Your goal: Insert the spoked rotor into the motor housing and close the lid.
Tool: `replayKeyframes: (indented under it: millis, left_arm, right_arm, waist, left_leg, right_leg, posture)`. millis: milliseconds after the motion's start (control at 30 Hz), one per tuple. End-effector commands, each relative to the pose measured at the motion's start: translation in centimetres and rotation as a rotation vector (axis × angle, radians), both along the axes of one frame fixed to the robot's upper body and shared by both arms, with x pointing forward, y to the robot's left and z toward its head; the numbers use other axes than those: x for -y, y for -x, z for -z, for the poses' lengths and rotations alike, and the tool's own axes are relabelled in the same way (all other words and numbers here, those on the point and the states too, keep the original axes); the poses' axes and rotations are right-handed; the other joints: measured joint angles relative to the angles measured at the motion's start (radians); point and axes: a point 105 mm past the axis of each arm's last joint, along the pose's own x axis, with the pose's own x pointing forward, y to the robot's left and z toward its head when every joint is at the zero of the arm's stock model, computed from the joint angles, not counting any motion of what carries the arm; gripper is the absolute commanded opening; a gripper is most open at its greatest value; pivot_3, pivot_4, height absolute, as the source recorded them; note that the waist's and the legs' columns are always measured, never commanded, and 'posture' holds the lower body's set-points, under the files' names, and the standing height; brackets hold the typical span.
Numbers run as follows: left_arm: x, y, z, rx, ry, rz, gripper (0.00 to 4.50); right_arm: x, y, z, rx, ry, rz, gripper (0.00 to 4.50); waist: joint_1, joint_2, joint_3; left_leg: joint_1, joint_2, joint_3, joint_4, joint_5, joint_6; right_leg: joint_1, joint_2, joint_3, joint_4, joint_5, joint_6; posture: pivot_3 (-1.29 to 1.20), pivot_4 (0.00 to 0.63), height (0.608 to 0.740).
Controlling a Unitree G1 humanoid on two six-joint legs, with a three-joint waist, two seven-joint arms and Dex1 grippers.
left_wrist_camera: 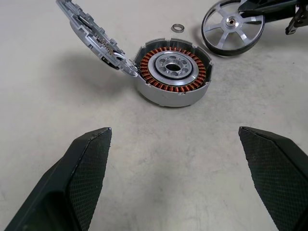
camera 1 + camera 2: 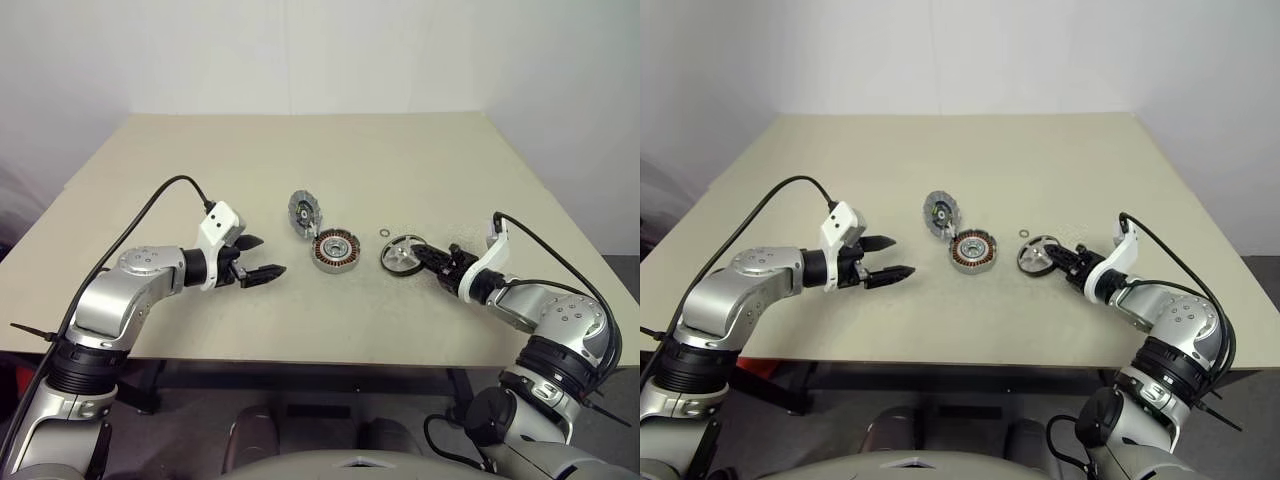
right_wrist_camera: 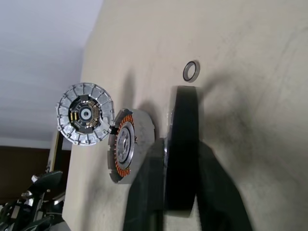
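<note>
The spoked rotor (image 1: 232, 27), a dark-rimmed wheel with silver spokes, is held tilted just above the table right of centre. My right gripper (image 2: 418, 255) is shut on its rim, one finger on each side of the dark band (image 3: 182, 144). The motor housing (image 2: 335, 251) is a round silver body with copper coils inside, lying flat mid-table just left of the rotor. Its lid (image 2: 304, 213), a slotted grey disc, stands tilted open at the housing's far left edge. My left gripper (image 2: 272, 255) is open and holds nothing. It hovers left of the housing and points at it.
A tiny washer ring (image 2: 386, 233) lies just behind the rotor, between it and the housing. The beige table (image 2: 200, 170) has wide bare room all round the parts. Its front edge runs close under both arms.
</note>
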Motion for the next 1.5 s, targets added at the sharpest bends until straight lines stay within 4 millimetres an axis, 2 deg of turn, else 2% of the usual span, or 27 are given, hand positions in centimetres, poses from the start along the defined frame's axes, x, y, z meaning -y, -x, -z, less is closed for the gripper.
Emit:
replayKeyframes:
  millis: [33,200,500,600,733,933,1133,1267,1367,1500]
  left_arm:
    - [-0.1,-0.3,-1.1,0.052,-0.006,0.003,4.50]
    - [-0.1,-0.4,-1.1,0.052,-0.004,0.003,4.50]
    - [0.2,-0.4,-1.0,0.051,0.000,0.006,4.50]
    - [0.3,-0.4,-0.9,0.051,0.000,0.010,4.50]
    - [0.5,-0.4,-1.0,0.056,-0.001,0.016,4.50]
    - [0.1,-0.1,-0.8,0.056,-0.020,0.008,4.50]
    - [0.2,0.3,-0.5,0.051,-0.021,0.007,4.50]
    - [0.3,0.1,-0.5,0.053,-0.027,0.012,4.50]
    - [0.1,-0.1,-0.6,0.056,-0.031,0.011,4.50]
    - [0.0,-0.3,-0.6,0.060,-0.037,0.014,4.50]
  right_arm:
    - [0.3,-0.5,-0.8,0.031,0.024,0.015,0.71]
    - [0.5,-0.9,-1.1,0.043,0.000,0.041,0.71]
    - [-0.5,-4.2,-4.7,0.146,-0.163,0.103,0.71]
    - [-1.3,-5.4,-4.7,0.140,-0.172,0.107,0.71]
    - [-2.2,-7.5,-3.5,0.100,-0.131,0.121,0.71]
    - [1.4,-9.7,-2.7,0.090,-0.074,0.284,0.71]
    - [5.2,-9.9,-3.5,0.114,-0.076,0.381,0.71]
    - [7.2,-9.5,-3.0,0.101,-0.044,0.438,0.71]
    - [7.7,-9.1,-1.5,0.053,-0.009,0.456,0.71]
    - [7.2,-8.6,0.0,0.015,0.028,0.433,0.71]
  waist:
    - [0.000,0.000,0.000]
    - [0.000,0.000,0.000]
    - [-0.005,0.000,0.000]
    - [-0.004,0.000,0.000]
    - [-0.006,0.000,0.000]
    - [0.000,0.000,0.000]
    - [-0.002,0.000,0.000]
    - [-0.005,0.000,0.000]
    - [-0.009,0.000,0.000]
    - [-0.007,0.000,0.000]
  left_leg:
    - [0.000,0.000,0.000,0.000,0.000,0.000]
    - [0.000,0.000,0.000,0.000,0.000,0.000]
    - [0.000,0.000,0.000,0.001,0.000,0.000]
    - [0.000,0.000,0.000,0.001,0.000,0.000]
    - [-0.002,0.000,0.000,0.002,0.001,-0.002]
    - [-0.005,0.000,0.000,0.004,0.001,-0.001]
    - [-0.007,0.000,0.000,0.006,0.000,0.000]
    - [-0.007,0.000,0.000,0.006,0.000,0.000]
    - [-0.007,0.000,0.000,0.008,-0.001,0.001]
    - [-0.007,0.001,-0.001,0.011,-0.002,0.004]
  right_leg:
    - [0.000,0.000,0.000,0.000,0.000,0.000]
    - [0.000,0.000,0.000,0.000,0.000,0.000]
    - [-0.002,0.000,0.000,0.005,0.000,0.000]
    - [-0.003,0.000,0.000,0.006,0.000,0.000]
    - [-0.004,0.000,0.000,0.006,0.000,0.000]
    - [-0.005,-0.001,0.000,0.007,0.000,-0.001]
    - [-0.005,-0.001,-0.001,0.007,0.001,-0.002]
    - [-0.005,0.000,-0.001,0.007,0.001,-0.002]
    - [-0.006,0.000,-0.001,0.008,0.001,-0.002]
    - [-0.005,0.000,-0.001,0.010,0.001,-0.001]
  posture:
    - [0.00,0.000,0.740]
    - [0.00,0.000,0.740]
    - [0.00,0.000,0.740]
    - [0.00,0.000,0.740]
    - [0.00,0.000,0.740]
    - [0.00,0.000,0.740]
    - [0.00,0.000,0.740]
    - [0.00,0.000,0.740]
    - [0.00,0.000,0.740]
    - [0.00,0.000,0.740]
